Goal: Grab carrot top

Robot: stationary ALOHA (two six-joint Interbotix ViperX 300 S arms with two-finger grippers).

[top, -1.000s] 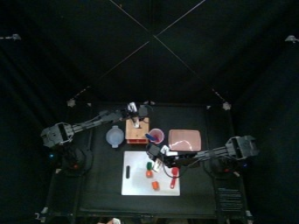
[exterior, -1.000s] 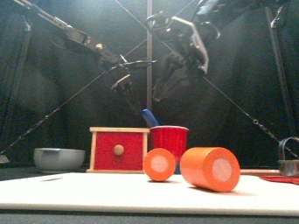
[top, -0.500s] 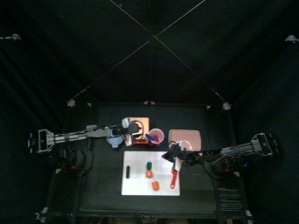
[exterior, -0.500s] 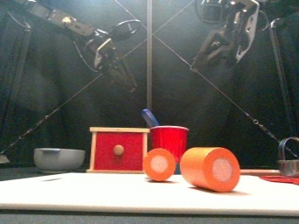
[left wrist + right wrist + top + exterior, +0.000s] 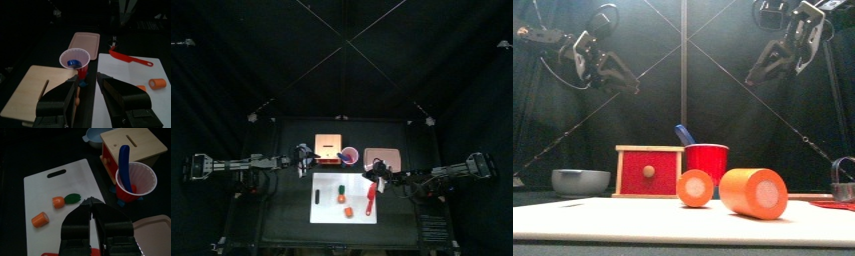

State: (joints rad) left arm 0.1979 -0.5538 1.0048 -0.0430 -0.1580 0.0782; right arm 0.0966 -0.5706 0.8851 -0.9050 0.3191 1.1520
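Both arms have pulled back toward their own sides and sit higher than 1 s ago; nothing is held. The left gripper (image 5: 85, 95) has its jaws spread and empty. The right gripper (image 5: 91, 215) has its jaws pressed together, tips nearly touching, also empty. So the grab is not started; this looks like a retreat or reset, and an approach is still needed.

The carrot top (image 5: 72, 198), a short orange stub with a dark green leafy end, lies on the white cutting board (image 5: 47, 188), near 1 other carrot piece. That piece is smooth, round-cut and likely to roll.

Off the board: a red plastic cup (image 5: 137, 182) holding a blue utensil (image 5: 124, 158), a wooden box (image 5: 133, 143) with a red front and slotted lid, a pink tray (image 5: 85, 41), and a small grey bowl (image 5: 580, 181).
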